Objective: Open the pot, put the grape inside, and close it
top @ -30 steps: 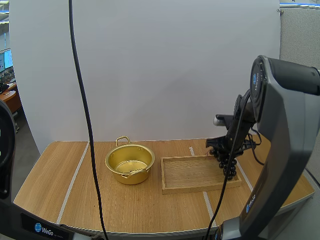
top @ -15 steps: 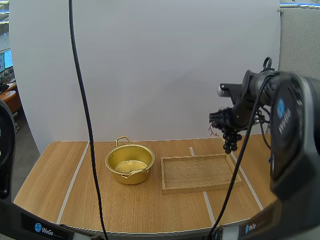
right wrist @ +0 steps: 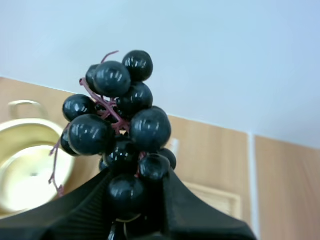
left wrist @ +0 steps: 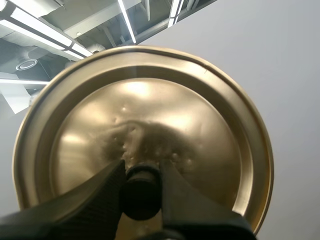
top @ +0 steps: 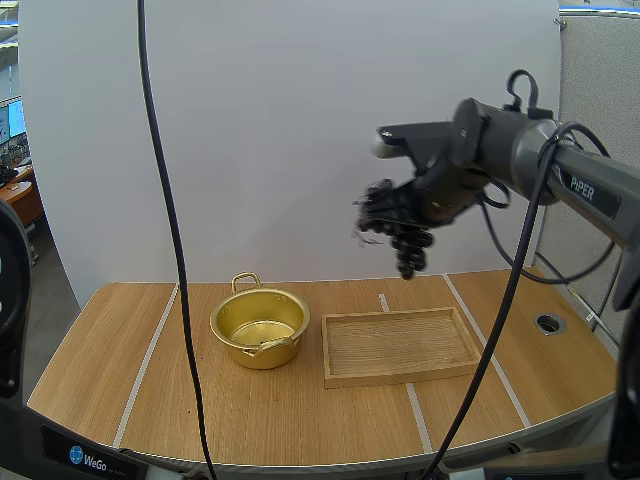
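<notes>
The gold pot stands open on the table left of centre, its inside bare; the right wrist view shows the pot below and beyond the fruit. My right gripper hangs high over the table, above the wooden tray's far edge, shut on a bunch of dark grapes that dangles below it. Up close, the grapes sit pinched between the right gripper's black fingers. My left gripper is shut on the black knob of the gold lid, held up off the pot.
A shallow wooden tray lies right of the pot. A small round hole sits in the tabletop at the far right. Pale tape strips run across the table.
My right arm has lifted the grapes from inside the tray's right end and swung them up and leftward, toward the pot. Pot and tray have stayed put.
</notes>
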### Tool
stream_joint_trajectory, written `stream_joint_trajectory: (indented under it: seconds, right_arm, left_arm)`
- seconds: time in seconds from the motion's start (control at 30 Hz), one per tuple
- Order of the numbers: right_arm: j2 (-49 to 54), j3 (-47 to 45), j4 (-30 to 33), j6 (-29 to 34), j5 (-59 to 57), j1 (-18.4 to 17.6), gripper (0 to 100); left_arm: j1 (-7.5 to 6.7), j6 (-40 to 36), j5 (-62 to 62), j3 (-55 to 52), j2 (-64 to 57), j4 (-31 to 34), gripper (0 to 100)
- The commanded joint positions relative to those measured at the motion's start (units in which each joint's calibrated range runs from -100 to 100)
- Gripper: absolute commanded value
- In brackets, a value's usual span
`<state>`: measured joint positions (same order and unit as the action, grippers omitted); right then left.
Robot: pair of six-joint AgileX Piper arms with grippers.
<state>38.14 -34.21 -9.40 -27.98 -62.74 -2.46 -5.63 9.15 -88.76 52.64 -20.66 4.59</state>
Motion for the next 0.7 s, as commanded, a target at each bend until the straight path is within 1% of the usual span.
stream_joint_trajectory:
  seconds: [0.0, 0.17, 0.33, 0.53, 0.67]
  right_arm:
    - [0.2, 2.0, -0.2, -0.2, 0.0, -2.9, 0]
    - [-3.6, 2.0, -0.1, -0.1, 1.3, -8.0, 0]
    - [-8.9, 2.0, -0.1, 0.0, 4.5, -11.8, 0]
    - [-13.8, 2.0, -0.1, 0.3, 9.8, -14.7, 0]
    - [-16.2, 2.2, -0.2, 0.4, 13.4, -15.7, 0]
  left_arm:
    - [-0.08, -0.6, 2.2, 0.2, -0.4, 0.5, 0]
    - [-0.08, -0.6, 2.2, 0.2, -0.4, 0.5, 0]
    - [-0.08, -0.6, 2.2, 0.2, -0.4, 0.5, 0]
    - [-0.08, -0.6, 2.2, 0.2, -0.4, 0.5, 0]
    - [-0.08, -0.6, 2.2, 0.2, -0.4, 0.5, 0]
